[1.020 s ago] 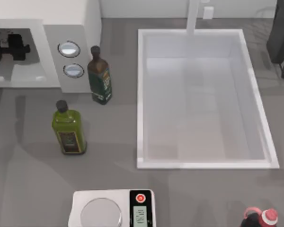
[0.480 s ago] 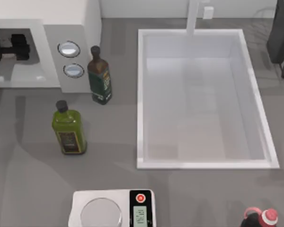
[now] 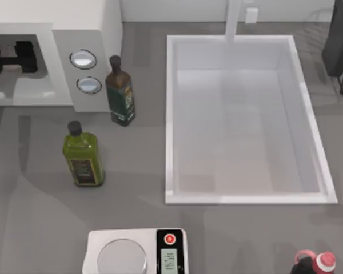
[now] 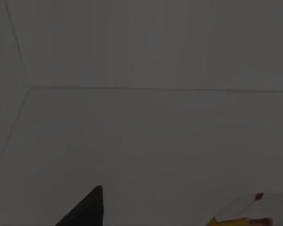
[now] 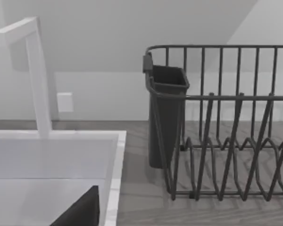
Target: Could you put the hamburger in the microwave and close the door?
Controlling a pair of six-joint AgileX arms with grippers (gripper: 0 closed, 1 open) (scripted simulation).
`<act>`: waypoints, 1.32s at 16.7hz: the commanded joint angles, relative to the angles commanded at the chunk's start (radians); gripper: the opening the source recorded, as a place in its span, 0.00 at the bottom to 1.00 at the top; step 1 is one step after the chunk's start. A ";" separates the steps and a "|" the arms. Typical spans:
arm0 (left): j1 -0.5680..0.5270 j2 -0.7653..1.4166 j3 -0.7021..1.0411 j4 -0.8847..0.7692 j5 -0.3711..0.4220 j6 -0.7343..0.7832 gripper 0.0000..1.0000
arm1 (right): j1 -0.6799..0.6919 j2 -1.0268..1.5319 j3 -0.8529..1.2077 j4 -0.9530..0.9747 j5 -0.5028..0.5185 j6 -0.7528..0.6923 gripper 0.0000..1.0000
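Left claw (image 3: 16, 55) is inside the microwave (image 3: 88, 34), in the open cavity at the top view's far left. Whether it is open, closed or gripping cannot be told. The left wrist view is dim, looking at the bare grey inner walls. The hamburger (image 4: 243, 215) sits at that view's edge, a cream-white lump with yellow, inside the cavity and close beside the claw. Contact between the two cannot be told.

The microwave's grey panel with two silver knobs (image 3: 83, 59) faces up in the top view. A dark green bottle (image 3: 120, 94) stands just beside the panel, on the sink side. An olive-green bottle (image 3: 83, 155) stands on the grey surface (image 3: 40, 217), nearer the camera and apart from the first. A white scale (image 3: 134, 254) is at the bottom edge and a red-capped bottle (image 3: 317, 262) at the bottom right corner.

Right claw (image 5: 84, 213) is idle on the right, its camera facing the white sink (image 5: 52, 155), faucet (image 5: 35, 70) and black dish rack (image 5: 226, 122). Its state cannot be told.
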 joint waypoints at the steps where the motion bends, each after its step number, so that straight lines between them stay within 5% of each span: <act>1: 0.002 -0.008 -0.011 0.007 0.002 0.001 1.00 | 0.000 0.000 0.000 0.000 0.000 0.000 1.00; 5: 0.026 -0.093 -0.162 0.092 0.023 0.010 1.00 | 0.000 0.000 0.000 0.000 0.000 0.000 1.00; 14: 0.112 -0.388 -0.801 0.389 0.100 0.040 1.00 | 0.000 0.000 0.000 0.000 0.000 0.000 1.00; 22: 0.124 -0.424 -0.886 0.445 0.112 0.047 1.00 | 0.000 0.000 0.000 0.000 0.000 0.000 1.00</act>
